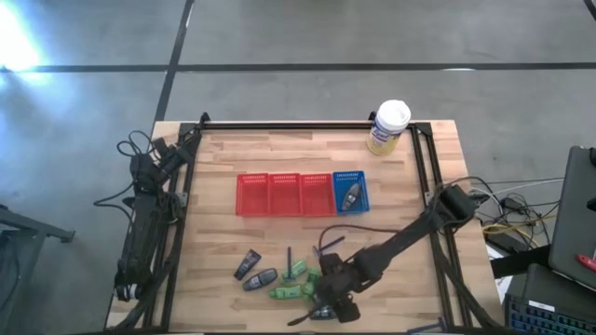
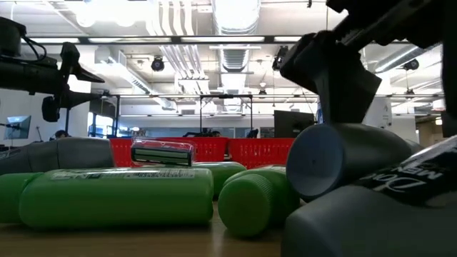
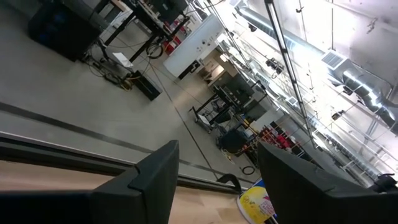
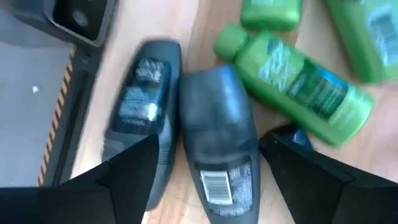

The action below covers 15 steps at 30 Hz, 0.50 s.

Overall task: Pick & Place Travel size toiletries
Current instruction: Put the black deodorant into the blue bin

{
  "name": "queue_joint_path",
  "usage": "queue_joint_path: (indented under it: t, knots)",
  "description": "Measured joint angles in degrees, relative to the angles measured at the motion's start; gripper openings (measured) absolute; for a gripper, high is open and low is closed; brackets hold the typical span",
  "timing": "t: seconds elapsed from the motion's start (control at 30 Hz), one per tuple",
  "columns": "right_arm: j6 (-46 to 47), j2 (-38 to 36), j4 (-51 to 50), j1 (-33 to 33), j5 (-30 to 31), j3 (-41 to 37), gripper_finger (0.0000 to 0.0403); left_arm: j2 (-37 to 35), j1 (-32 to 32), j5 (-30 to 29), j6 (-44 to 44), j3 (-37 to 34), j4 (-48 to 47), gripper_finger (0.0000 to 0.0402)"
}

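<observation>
A: Nearest the low camera, a dark grey bottle (image 2: 357, 214) is lying on its side on the bench (image 1: 223, 167), with green bottles (image 2: 114, 196) lying right beside it and a razor head (image 2: 163, 153) sitting behind them.

B: And the right gripper (image 4: 205, 155)?

A: It is hanging over the front edge of the bench, jaws standing wide and holding nothing. Between the fingers, two dark grey bottles (image 4: 217, 149) are lying side by side, touching. A green bottle (image 4: 292, 87) is lying just beside them.

B: Where are the other toiletries sitting?

A: In the high view, a cluster of green pieces (image 1: 293, 282) is lying near the front edge, next to the right gripper (image 1: 328, 302). Two dark tubes (image 1: 251, 271) are resting to their left. One dark item (image 1: 350, 195) is lying in the blue basket (image 1: 350, 177), which is touching the row of red baskets (image 1: 283, 194).

B: The left gripper (image 3: 217, 186)?

A: It is waiting over the bench's far left corner, jaws apart and empty, facing the room. A yellow canister (image 1: 387, 127) is standing at the far edge
</observation>
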Motion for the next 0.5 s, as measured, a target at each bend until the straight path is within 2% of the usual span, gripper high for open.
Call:
queue_joint_path:
  t: [0.13, 0.5]
  knots:
    - [-0.12, 2.0, -2.47, 0.15, 0.04, 2.04, 0.0288, -0.02, 0.0, -0.01, -0.02, 0.0, -0.02, 0.0222]
    - [-1.73, 4.55, -2.4, -0.61, -0.17, 2.55, 0.0227, -0.02, 0.0, -0.18, -0.05, 0.0, -0.04, 0.0222]
